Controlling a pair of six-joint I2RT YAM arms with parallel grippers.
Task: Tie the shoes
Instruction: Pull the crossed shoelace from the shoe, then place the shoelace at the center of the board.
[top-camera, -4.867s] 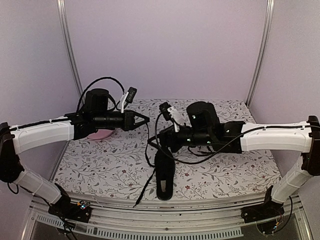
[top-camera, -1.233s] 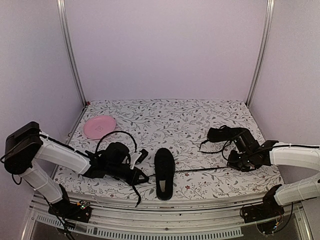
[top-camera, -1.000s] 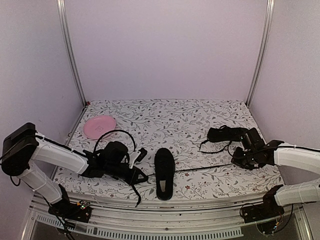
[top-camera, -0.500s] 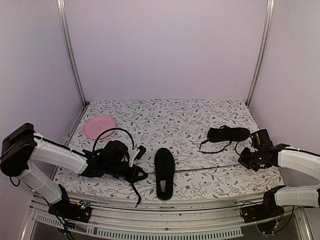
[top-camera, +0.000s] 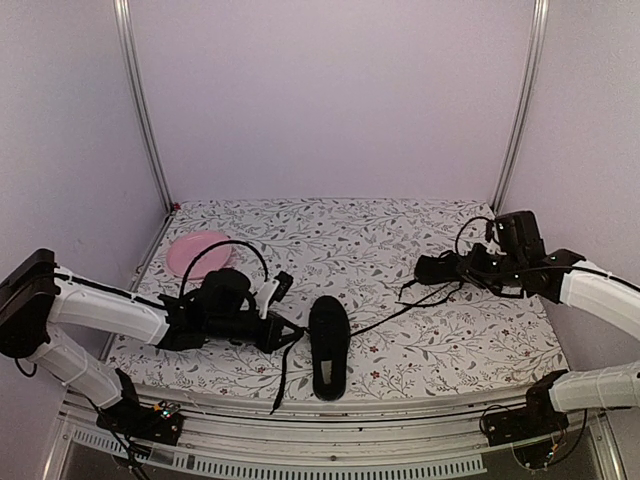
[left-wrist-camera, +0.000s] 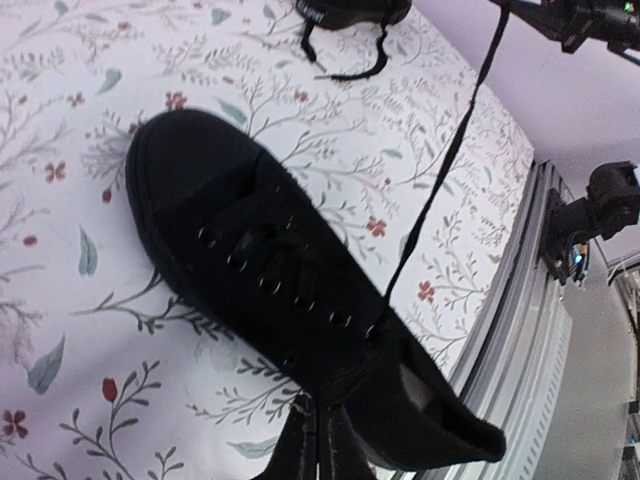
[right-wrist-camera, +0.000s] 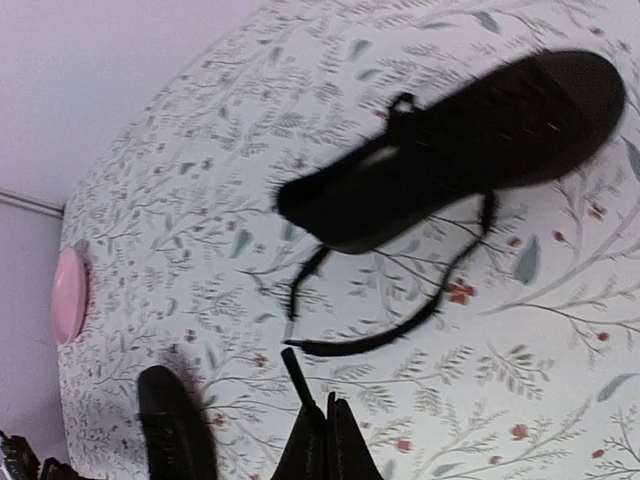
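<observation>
One black shoe (top-camera: 329, 345) lies near the front edge, toe to the back, also visible up close in the left wrist view (left-wrist-camera: 280, 290). My left gripper (top-camera: 287, 333) is shut right at this shoe's left side, on a lace whose free end (top-camera: 276, 385) hangs over the table edge. The shoe's other lace (top-camera: 395, 311) rises to the right, a thin line (left-wrist-camera: 450, 150), to my right gripper (top-camera: 476, 268), which is shut on it (right-wrist-camera: 325, 440) with a short end (right-wrist-camera: 297, 372) sticking out. The second shoe (top-camera: 440, 268) lies below that gripper, its loose laces (right-wrist-camera: 400, 325) on the cloth.
A pink plate (top-camera: 197, 252) sits at the back left, also at the left edge of the right wrist view (right-wrist-camera: 70, 295). The floral table cover (top-camera: 340, 235) ends at a metal rail (top-camera: 330, 415) in front. Walls stand close on both sides.
My right gripper has risen and moved back from the front right to above the second shoe, drawing the lace up off the table. The left gripper has shifted slightly toward the near shoe.
</observation>
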